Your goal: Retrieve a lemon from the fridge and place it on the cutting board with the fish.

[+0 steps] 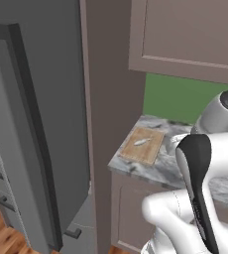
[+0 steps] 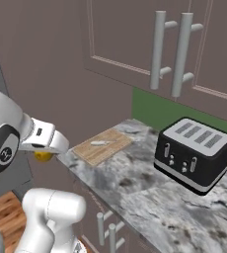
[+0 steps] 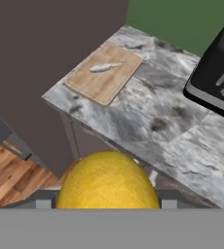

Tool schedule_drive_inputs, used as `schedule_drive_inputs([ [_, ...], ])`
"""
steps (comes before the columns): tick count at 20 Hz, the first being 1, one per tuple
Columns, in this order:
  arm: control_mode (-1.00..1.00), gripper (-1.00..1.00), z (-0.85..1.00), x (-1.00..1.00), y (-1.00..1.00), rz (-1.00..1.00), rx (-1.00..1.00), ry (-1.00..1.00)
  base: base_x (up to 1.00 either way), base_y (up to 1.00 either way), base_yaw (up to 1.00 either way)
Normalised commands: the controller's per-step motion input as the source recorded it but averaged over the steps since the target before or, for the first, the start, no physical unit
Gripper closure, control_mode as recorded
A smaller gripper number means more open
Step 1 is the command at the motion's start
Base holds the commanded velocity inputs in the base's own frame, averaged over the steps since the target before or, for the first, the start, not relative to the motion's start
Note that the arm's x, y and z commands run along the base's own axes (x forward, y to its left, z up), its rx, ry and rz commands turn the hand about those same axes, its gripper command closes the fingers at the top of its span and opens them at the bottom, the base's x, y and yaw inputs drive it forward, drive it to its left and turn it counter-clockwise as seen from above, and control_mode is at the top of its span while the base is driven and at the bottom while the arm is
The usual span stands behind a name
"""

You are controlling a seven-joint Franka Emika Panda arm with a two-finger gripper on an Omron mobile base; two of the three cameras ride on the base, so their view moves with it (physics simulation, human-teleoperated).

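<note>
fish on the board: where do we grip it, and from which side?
Grip the fish across its narrow middle, coming straight down from above. It lies flat on the board and is long and thin, so a side approach would likely hit the wood. Set the jaws across its short axis, square to its length.

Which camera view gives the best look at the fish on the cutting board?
The hand view: the fish lies unobstructed and largest there, near the middle of the cutting board. The right base view shows the fish as a thin pale sliver. The left base view shows the fish small and farther away.
</note>
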Motion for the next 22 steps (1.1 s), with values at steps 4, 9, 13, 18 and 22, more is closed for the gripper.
schedule_drive_inputs([
  [4, -1.00, 1.00, -0.30, 0.76, -0.04, 0.02, 0.00, -0.03, 0.00, 0.00, 0.00],
  [9, -1.00, 1.00, -0.38, 0.66, -0.14, 0.04, 0.00, 0.09, 0.00, 0.00, 0.00],
  [13, -1.00, 1.00, -0.39, 0.66, -0.01, 0.11, 0.00, 0.11, 0.00, 0.00, 0.00],
  [18, -1.00, 1.00, -0.52, 0.65, 0.00, 0.10, 0.00, 0.14, 0.00, 0.00, 0.00],
  [22, -1.00, 1.00, -0.53, 0.57, 0.00, 0.07, 0.00, 0.08, 0.00, 0.00, 0.00],
])
